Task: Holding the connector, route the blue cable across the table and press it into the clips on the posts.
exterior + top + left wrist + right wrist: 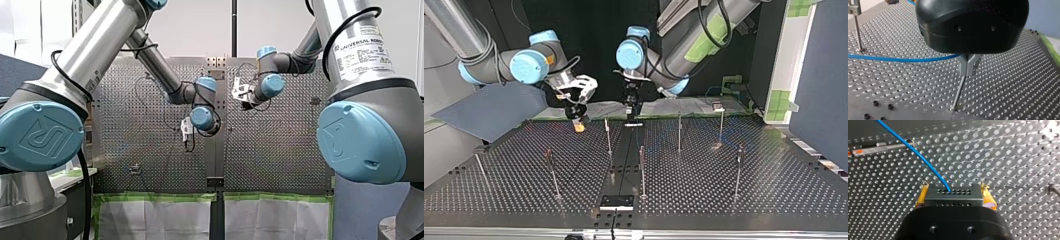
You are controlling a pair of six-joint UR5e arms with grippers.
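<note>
A grey connector (pixel 953 197) sits between the yellow pads of my right gripper (pixel 954 185), which is shut on it. The blue cable (pixel 915 152) leaves the connector's face and runs away over the perforated table. In the left wrist view the blue cable (pixel 898 59) crosses the table and runs in at the metal fingers of my left gripper (pixel 968 71). These are shut on it directly above a thin post (pixel 959 91). In the top view my right gripper (pixel 580 125) hangs to the left of my left gripper (pixel 630 116), both near the table's far edge.
Several thin posts stand on the table, among them a post (pixel 608 135), a post (pixel 642 170) and a post (pixel 679 132). A black plate (pixel 616 202) lies at the near edge in the top view. A grey board (pixel 489 112) leans at that view's left.
</note>
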